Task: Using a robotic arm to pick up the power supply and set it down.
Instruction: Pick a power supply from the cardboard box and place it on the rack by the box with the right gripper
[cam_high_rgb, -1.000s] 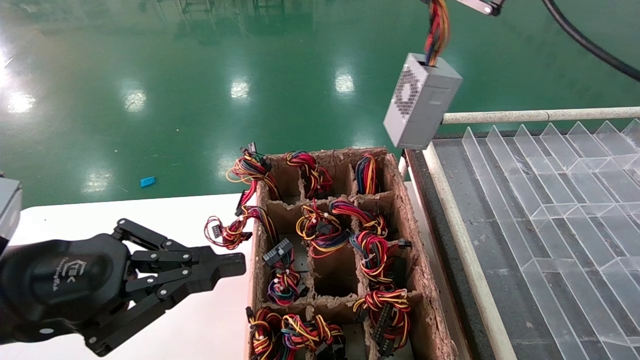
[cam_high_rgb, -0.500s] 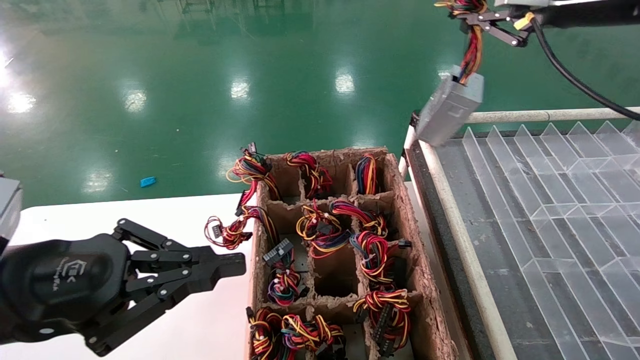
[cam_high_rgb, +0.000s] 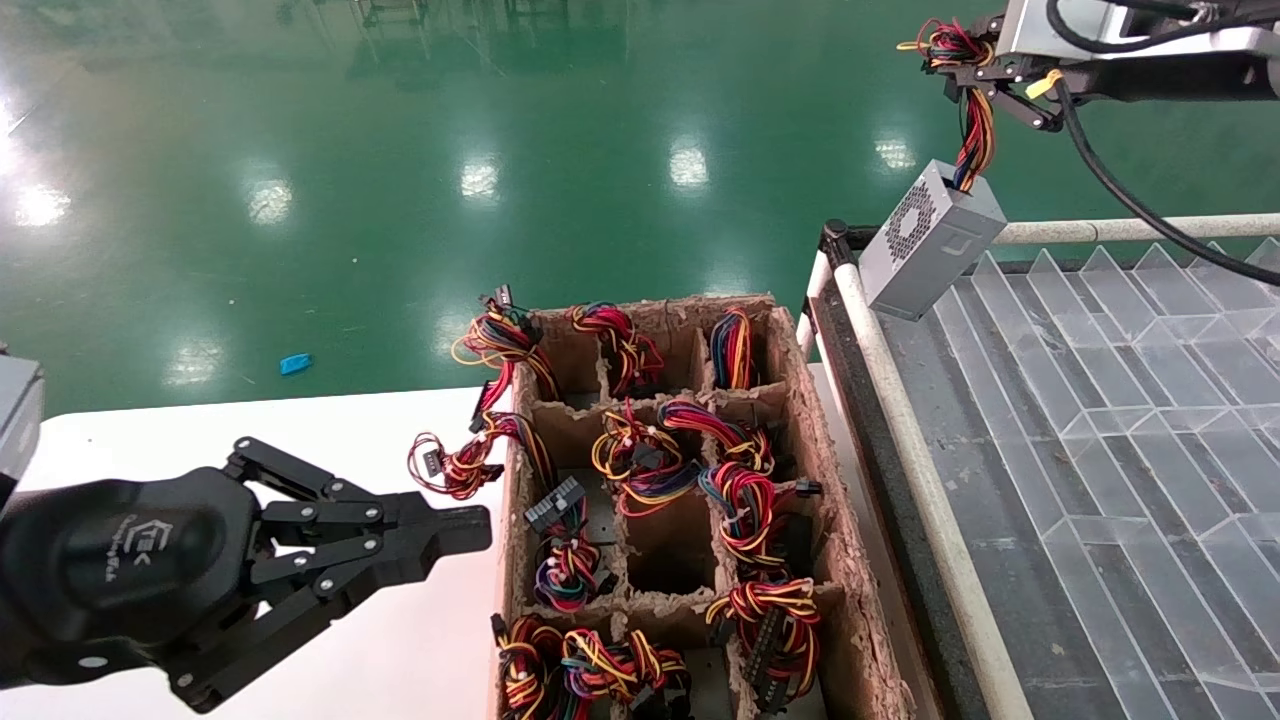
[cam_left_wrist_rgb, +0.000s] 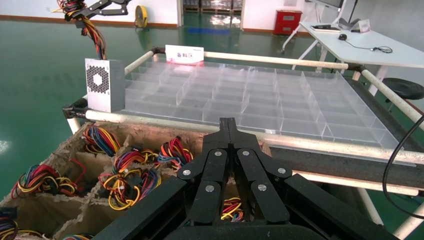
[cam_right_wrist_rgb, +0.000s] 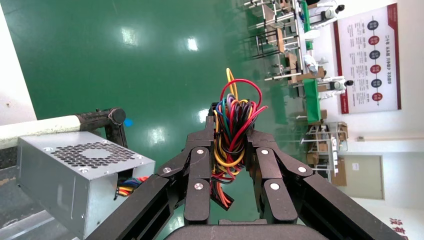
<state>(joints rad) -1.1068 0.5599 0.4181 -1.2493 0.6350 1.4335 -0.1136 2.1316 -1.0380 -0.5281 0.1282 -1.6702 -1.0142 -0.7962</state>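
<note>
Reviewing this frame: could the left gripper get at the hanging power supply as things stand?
Probably not: the left gripper sits over the white table, jaws shut, with the cardboard box between it and the power supply, which hangs from the right gripper.

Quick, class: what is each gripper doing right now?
Left gripper: shut, holding nothing, over the white table.
Right gripper: shut on the wire bundle; the power supply hangs from it.

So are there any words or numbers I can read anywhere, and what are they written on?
White sign on the far rail of the clear divider tray: red Chinese characters, 备料区.
Left gripper: a white logo with small lettering on its black body, too blurred to read.
Wall poster in the right wrist view: round symbols and text, too small to read.
Power supply, hanging by its wires from the right gripper: no text visible.
</note>
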